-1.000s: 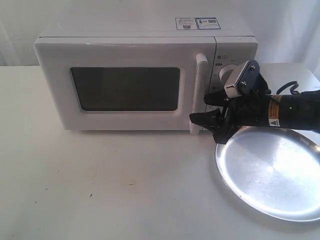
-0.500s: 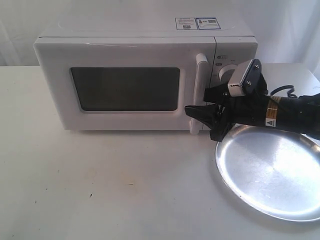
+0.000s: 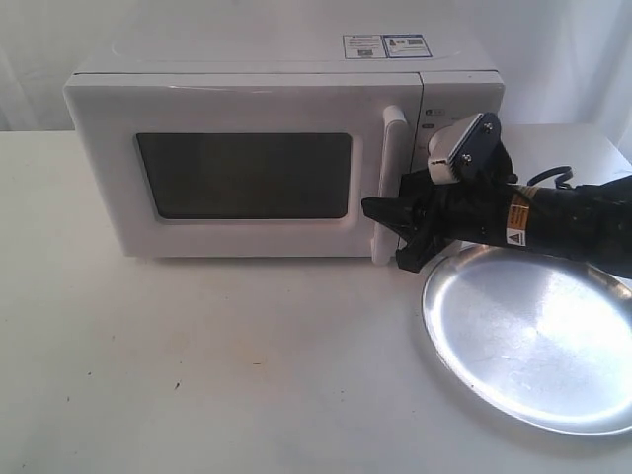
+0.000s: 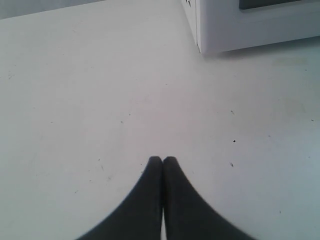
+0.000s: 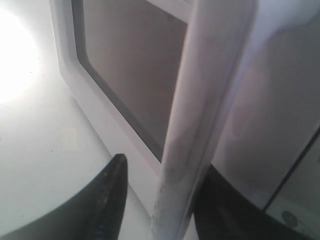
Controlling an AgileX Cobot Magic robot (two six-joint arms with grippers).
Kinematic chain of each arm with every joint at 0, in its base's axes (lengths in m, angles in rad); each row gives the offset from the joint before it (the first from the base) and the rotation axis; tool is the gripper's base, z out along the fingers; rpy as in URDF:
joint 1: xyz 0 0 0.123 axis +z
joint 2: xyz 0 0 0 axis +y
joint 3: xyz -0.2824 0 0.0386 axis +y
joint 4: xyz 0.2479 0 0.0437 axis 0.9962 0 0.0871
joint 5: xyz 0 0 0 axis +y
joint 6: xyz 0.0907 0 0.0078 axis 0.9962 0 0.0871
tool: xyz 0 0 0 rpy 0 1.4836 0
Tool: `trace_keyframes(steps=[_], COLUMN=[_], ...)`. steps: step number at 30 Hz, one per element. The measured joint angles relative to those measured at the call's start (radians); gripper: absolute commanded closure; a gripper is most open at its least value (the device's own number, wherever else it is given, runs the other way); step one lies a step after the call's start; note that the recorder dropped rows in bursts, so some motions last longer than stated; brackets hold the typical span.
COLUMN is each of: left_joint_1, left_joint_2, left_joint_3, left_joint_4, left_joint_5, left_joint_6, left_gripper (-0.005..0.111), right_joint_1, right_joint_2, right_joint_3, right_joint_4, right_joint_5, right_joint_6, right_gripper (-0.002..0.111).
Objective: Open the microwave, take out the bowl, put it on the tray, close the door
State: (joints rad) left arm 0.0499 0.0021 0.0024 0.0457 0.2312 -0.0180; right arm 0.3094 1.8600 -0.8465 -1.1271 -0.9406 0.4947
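The white microwave [image 3: 247, 69] stands at the back of the table with its door [image 3: 109, 178] closed. My right gripper [image 3: 383, 235] is closed on the lower part of the door's vertical white handle [image 3: 387, 158]. In the right wrist view the handle [image 5: 205, 100] runs between the two dark fingers of that gripper [image 5: 162, 175], one on each side. The silver tray [image 3: 533, 336] lies on the table to the right, under the right arm. The bowl is hidden. My left gripper [image 4: 163, 160] is shut on nothing, above bare table.
The dark window [image 3: 244, 176] shows nothing inside. The dials are covered by the right arm's wrist camera [image 3: 459, 148]. A bottom corner of the microwave [image 4: 240, 25] shows in the left wrist view. White cloth hangs behind the table.
My right gripper has moved left and slightly up, from beside the tray's rim to around the lower handle. The door stays closed. The left arm is not seen earlier.
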Motion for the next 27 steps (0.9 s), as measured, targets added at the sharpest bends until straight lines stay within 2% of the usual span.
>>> trace_keyframes(steps=[16, 27], left_joint_1=[0.0, 0.0], left_joint_2=[0.0, 0.0], left_joint_3=[0.0, 0.0], left_joint_4=[0.0, 0.0], left_joint_5=[0.0, 0.0], left_joint_6=[0.0, 0.0], left_gripper=[0.107, 0.107], right_joint_1=[0.0, 0.0], right_joint_2=[-0.004, -0.034], right_joint_3=[-0.006, -0.016], right_joint_4=[-0.026, -0.085], right_joint_5=[-0.015, 0.036], right_joint_6=[0.009, 0.097], right_gripper=[0.108, 0.108])
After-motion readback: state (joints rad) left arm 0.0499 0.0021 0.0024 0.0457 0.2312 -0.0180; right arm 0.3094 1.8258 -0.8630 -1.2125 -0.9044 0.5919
